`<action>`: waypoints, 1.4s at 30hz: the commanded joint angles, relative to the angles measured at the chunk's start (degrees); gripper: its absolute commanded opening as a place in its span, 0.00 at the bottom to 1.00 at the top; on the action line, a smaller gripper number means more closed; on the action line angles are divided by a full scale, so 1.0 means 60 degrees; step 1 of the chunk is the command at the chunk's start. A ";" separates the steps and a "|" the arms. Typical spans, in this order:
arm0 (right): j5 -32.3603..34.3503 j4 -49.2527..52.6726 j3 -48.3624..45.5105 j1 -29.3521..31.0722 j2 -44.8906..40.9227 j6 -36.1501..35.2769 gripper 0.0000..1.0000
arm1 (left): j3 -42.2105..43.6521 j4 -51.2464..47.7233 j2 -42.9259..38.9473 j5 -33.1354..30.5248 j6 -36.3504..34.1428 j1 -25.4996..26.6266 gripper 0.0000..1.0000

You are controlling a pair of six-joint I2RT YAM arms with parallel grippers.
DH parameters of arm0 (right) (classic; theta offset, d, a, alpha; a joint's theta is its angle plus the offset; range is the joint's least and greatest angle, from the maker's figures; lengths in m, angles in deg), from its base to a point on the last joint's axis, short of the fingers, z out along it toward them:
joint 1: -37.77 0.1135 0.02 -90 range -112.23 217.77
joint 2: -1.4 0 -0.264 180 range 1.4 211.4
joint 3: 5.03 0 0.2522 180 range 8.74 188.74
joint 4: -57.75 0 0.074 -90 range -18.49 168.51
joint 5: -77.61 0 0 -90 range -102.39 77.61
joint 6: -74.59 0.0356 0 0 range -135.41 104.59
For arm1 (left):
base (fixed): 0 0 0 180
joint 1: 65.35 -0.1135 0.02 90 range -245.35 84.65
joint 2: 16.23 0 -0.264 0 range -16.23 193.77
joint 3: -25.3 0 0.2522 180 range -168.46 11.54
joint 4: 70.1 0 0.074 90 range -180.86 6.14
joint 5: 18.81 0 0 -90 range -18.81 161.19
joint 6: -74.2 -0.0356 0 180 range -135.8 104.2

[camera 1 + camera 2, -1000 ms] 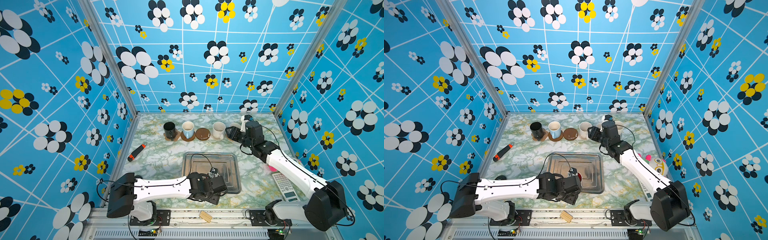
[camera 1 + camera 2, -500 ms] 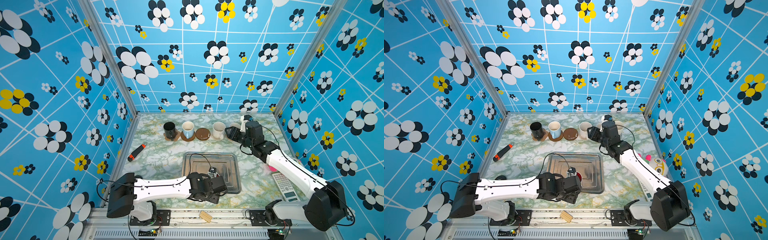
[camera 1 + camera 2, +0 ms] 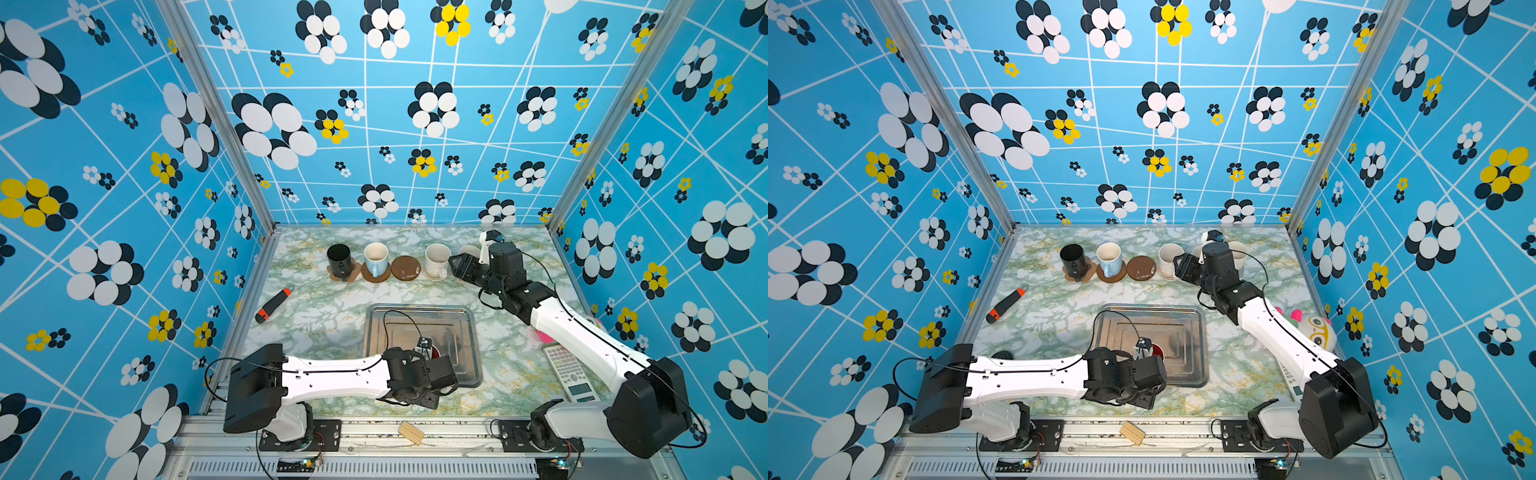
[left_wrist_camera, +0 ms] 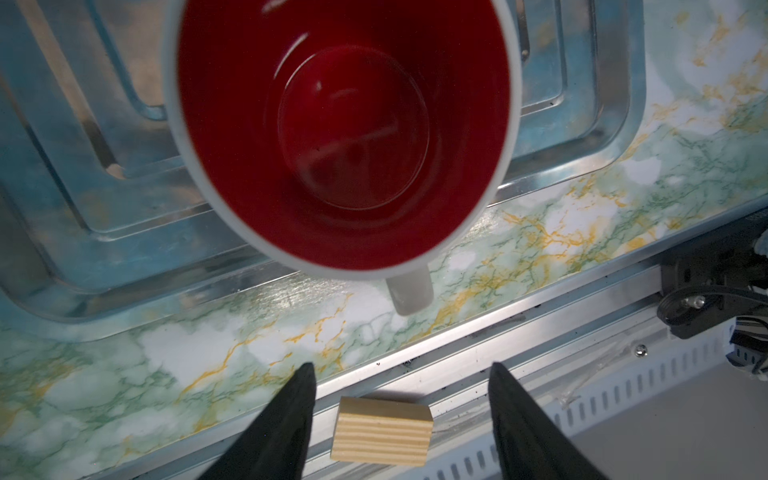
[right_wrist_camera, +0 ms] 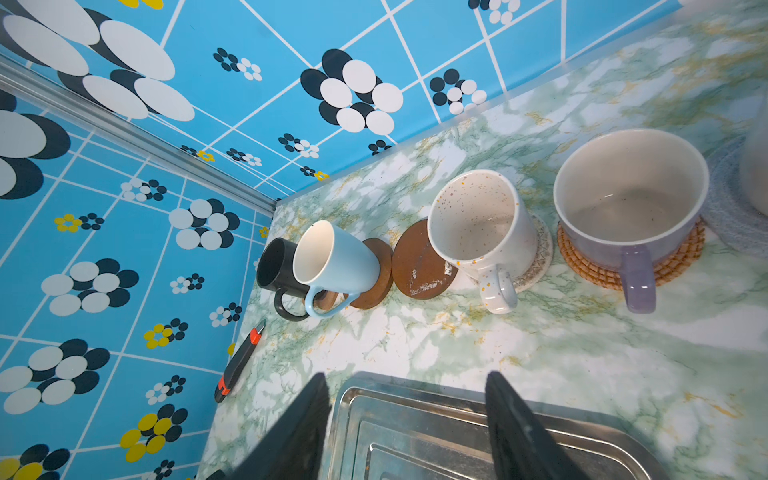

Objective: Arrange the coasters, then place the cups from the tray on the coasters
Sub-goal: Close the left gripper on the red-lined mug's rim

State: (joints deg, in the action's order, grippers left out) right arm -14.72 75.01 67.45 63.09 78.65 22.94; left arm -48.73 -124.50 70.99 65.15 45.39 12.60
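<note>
Found cups (image 5: 473,220) on five coasters (image 5: 598,270) along the far desk (image 3: 332,316) edge, one brown coaster (image 3: 405,268) bare, red-lined cup (image 4: 345,133) in tray (image 4: 83,232); found left tool (image 4: 399,368) and right tool (image 5: 405,378) partly open, empty.

no readable text, calculator (image 3: 570,373) — keys illegible

Box cutter (image 3: 272,306) left; calculator (image 3: 570,374), plush toy (image 3: 1317,332) right; wooden block (image 3: 411,433) front.

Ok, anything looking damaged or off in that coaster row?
Yes: the empty dark-brown coaster between the light blue mug and the speckled mug has whitish scuffed patches near its edge, like wear or residue. Nothing looks spilled or tipped.
</note>
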 commanded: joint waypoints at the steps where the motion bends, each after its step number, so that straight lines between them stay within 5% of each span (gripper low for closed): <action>1: -0.0169 -0.0350 -0.0149 -0.0002 0.0048 -0.0148 0.62 | 0.0071 -0.0169 0.0162 -0.0360 0.0286 0.0073 0.67; 42: -0.0183 -0.0980 -0.0726 -0.0133 0.0114 -0.0169 0.63 | -0.1427 -0.1267 0.1939 -0.1673 0.0005 -0.0262 0.54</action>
State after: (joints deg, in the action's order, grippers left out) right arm -15.77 70.73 64.11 62.74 79.63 22.92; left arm -56.06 -130.19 81.35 56.78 46.59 11.66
